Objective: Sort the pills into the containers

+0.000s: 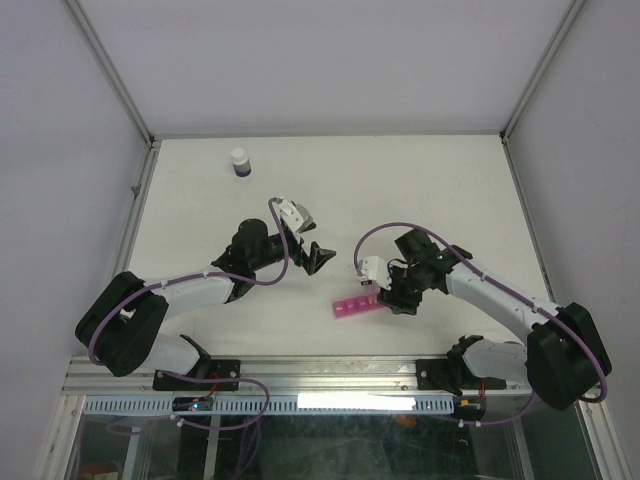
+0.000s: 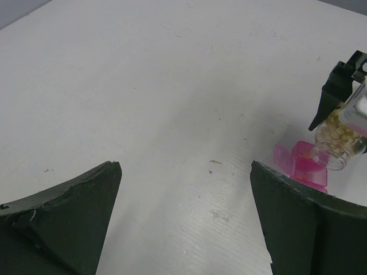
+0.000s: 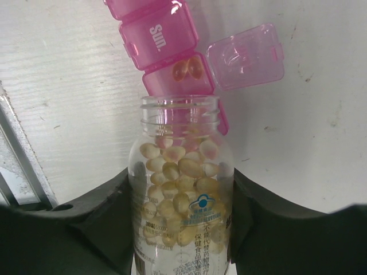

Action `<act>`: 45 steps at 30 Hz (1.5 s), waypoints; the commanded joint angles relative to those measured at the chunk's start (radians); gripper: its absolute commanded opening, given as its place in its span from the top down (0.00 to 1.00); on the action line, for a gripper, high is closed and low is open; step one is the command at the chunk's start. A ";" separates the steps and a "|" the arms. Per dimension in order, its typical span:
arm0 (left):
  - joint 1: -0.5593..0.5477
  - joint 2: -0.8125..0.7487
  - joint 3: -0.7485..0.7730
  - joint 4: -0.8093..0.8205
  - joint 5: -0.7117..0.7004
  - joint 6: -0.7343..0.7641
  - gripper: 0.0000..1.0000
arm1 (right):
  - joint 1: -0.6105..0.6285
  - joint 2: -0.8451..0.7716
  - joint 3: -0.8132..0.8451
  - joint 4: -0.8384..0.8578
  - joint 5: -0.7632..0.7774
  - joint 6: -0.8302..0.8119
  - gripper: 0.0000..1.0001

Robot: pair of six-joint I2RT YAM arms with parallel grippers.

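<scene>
**A:** Which step are you on?

**B:** Pouring. Your right gripper [image 3: 180, 200] is clenched on the clear bottle [image 3: 179, 150]. It is tipped, mouth at the open compartment [image 3: 172, 80] of the pink pill box [image 3: 157, 34], where two pills [image 3: 188, 69] lie.

**A:** Next?

**B:** Probably a gentle tilt so few spill out. Your left gripper [image 2: 184, 172] hangs spread and empty, well apart.

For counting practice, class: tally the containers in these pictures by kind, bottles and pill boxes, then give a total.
Bottles: 2 (clear bottle of pills, white-capped bottle)
Pill boxes: 1 (pink pill box)
Total: 3
</scene>
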 commanded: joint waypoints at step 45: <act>0.109 -0.067 0.216 -0.912 -0.851 -0.670 0.15 | -0.340 -0.384 -0.163 1.461 -0.806 1.115 1.00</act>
